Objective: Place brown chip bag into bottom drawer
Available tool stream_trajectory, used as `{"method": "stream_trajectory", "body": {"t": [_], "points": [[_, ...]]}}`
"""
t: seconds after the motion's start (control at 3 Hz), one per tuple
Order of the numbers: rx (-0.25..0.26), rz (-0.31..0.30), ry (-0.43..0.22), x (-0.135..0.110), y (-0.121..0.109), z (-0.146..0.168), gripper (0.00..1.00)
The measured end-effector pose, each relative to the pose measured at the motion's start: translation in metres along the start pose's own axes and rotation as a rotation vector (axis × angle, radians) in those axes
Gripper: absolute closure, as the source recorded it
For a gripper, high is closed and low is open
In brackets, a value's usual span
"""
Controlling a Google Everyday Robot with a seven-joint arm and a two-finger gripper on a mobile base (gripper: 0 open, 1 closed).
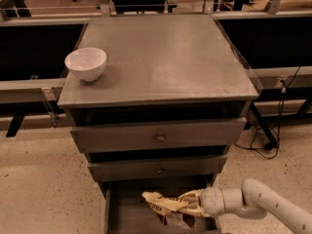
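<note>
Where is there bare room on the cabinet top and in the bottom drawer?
On the cabinet top, everything right of the white bowl is bare. In the bottom drawer, floor along the left wall is free; its right is crowded by the gripper, jaws shut on the brown chip bag.
</note>
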State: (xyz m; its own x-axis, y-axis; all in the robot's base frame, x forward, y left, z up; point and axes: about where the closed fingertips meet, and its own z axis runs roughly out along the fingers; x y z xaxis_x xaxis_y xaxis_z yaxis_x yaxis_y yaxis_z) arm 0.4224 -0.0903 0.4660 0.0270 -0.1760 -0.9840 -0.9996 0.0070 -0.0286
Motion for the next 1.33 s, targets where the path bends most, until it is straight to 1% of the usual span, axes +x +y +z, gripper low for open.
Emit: {"method": "stream_trajectory", "body": {"t": [0.33, 0.67, 1.0, 1.33], "points": [[0.023, -0.043, -0.006, 0.009, -0.036, -0.006, 1.0], [0.078, -0.086, -0.026, 0.024, -0.066, -0.01, 0.84], [0.091, -0.161, -0.019, 0.045, -0.08, -0.005, 0.62], [0.082, -0.247, 0.026, 0.068, -0.082, 0.001, 0.39]]}}
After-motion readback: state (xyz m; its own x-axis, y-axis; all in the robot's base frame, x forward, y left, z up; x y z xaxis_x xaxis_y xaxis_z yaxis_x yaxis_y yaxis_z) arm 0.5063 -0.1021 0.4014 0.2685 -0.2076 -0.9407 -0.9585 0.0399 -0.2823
